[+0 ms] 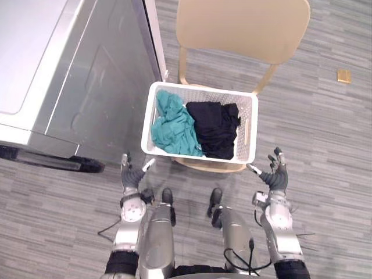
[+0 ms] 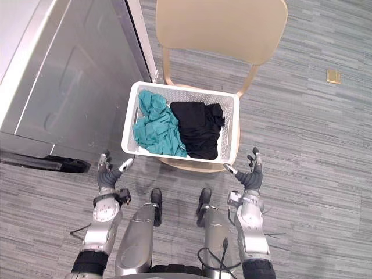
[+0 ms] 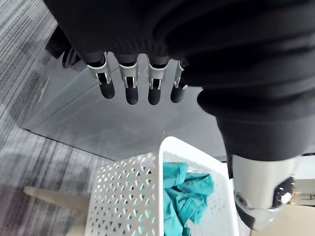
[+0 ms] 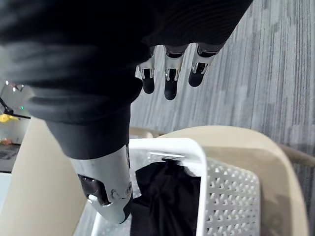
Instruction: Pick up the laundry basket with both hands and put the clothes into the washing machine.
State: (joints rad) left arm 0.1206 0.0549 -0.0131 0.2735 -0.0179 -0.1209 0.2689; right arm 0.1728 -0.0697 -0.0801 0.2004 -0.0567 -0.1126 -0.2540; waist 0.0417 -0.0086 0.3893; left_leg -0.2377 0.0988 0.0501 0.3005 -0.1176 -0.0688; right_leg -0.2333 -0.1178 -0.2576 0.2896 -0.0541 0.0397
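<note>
Two open, empty: left robot hand (image 1: pixel 132 176), right robot hand (image 1: pixel 278 177), flanking basket (image 1: pixel 203 88), seemingly apart.

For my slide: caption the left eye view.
Open left hand and right hand flank laundry basket of clothes on a chair.

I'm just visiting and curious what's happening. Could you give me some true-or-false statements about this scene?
1. The laundry basket sits on a chair. True.
2. Both hands grip the basket. False: the left hand and right hand are open, apart from it.
3. The teal garment lies on the side nearer the washing machine. True.
4. Some clothing lies on the floor. False: the black garment is in the basket too.
</note>
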